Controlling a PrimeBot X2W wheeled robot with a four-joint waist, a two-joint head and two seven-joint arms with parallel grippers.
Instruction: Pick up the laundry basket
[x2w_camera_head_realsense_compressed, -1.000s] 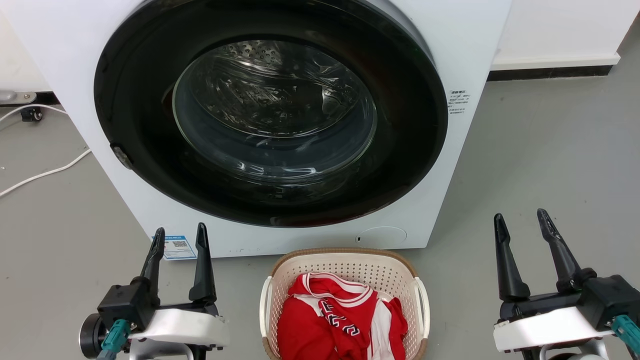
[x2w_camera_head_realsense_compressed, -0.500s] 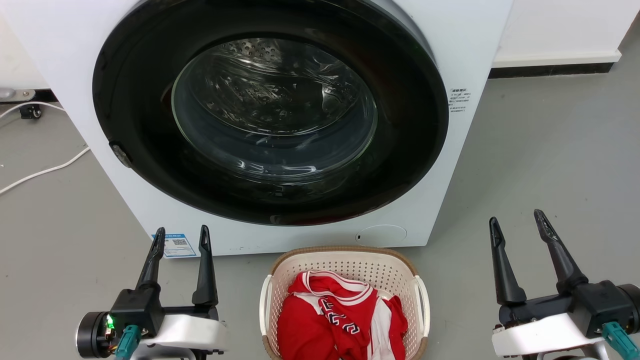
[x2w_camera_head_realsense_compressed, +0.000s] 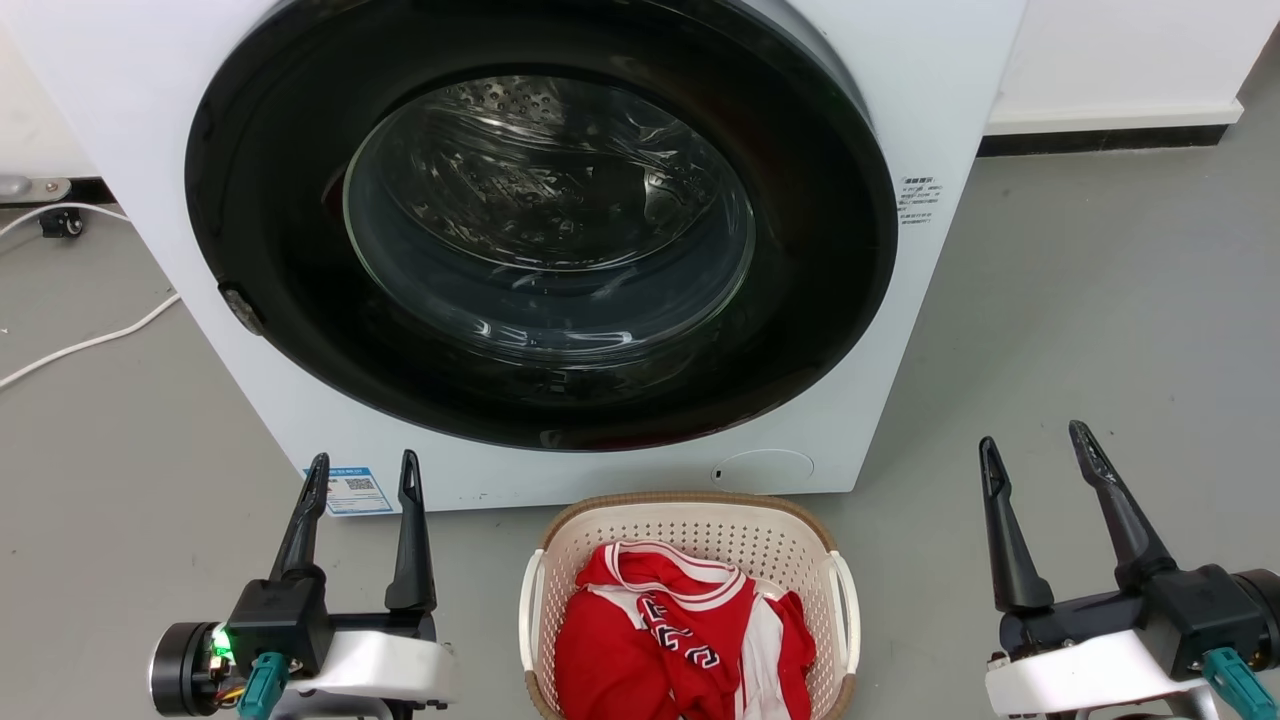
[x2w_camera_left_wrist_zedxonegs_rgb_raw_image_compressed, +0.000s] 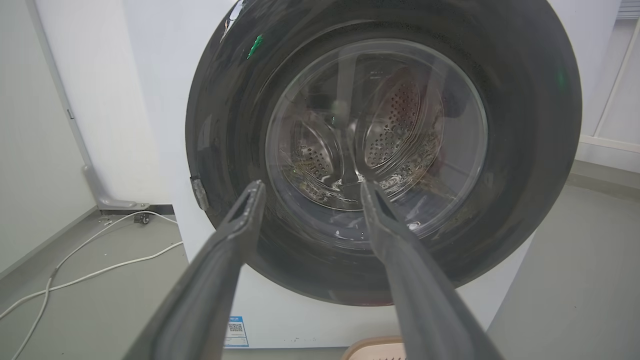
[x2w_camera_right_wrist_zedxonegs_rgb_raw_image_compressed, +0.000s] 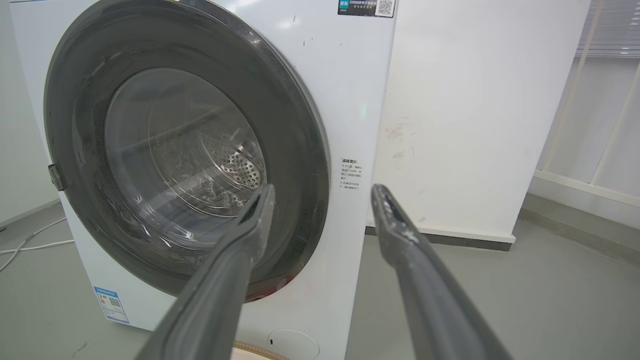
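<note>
The laundry basket (x2w_camera_head_realsense_compressed: 700, 530), cream-white and perforated with a brown rim and white side handles, stands on the floor at the bottom centre of the head view, right in front of the washer. Red and white clothes (x2w_camera_head_realsense_compressed: 680, 640) lie in it. My left gripper (x2w_camera_head_realsense_compressed: 364, 470) is open to the basket's left, apart from it, fingers pointing at the washer. On the basket's right, further off, my right gripper (x2w_camera_head_realsense_compressed: 1033, 446) is open too. A sliver of the basket's rim (x2w_camera_left_wrist_zedxonegs_rgb_raw_image_compressed: 372, 347) shows below the left gripper (x2w_camera_left_wrist_zedxonegs_rgb_raw_image_compressed: 311, 189) in its wrist view, and another sliver (x2w_camera_right_wrist_zedxonegs_rgb_raw_image_compressed: 255, 349) below the right gripper (x2w_camera_right_wrist_zedxonegs_rgb_raw_image_compressed: 324, 192).
A white front-loading washer (x2w_camera_head_realsense_compressed: 950, 90) with a shut dark round door (x2w_camera_head_realsense_compressed: 540, 230) rises just behind the basket. White cables (x2w_camera_head_realsense_compressed: 90, 345) trail on the grey floor at the left. A white wall with a dark skirting (x2w_camera_head_realsense_compressed: 1100, 140) runs behind at the right.
Neither gripper has shifted; the left wrist has turned a little, and a green light now shows on it. The basket has not moved.
</note>
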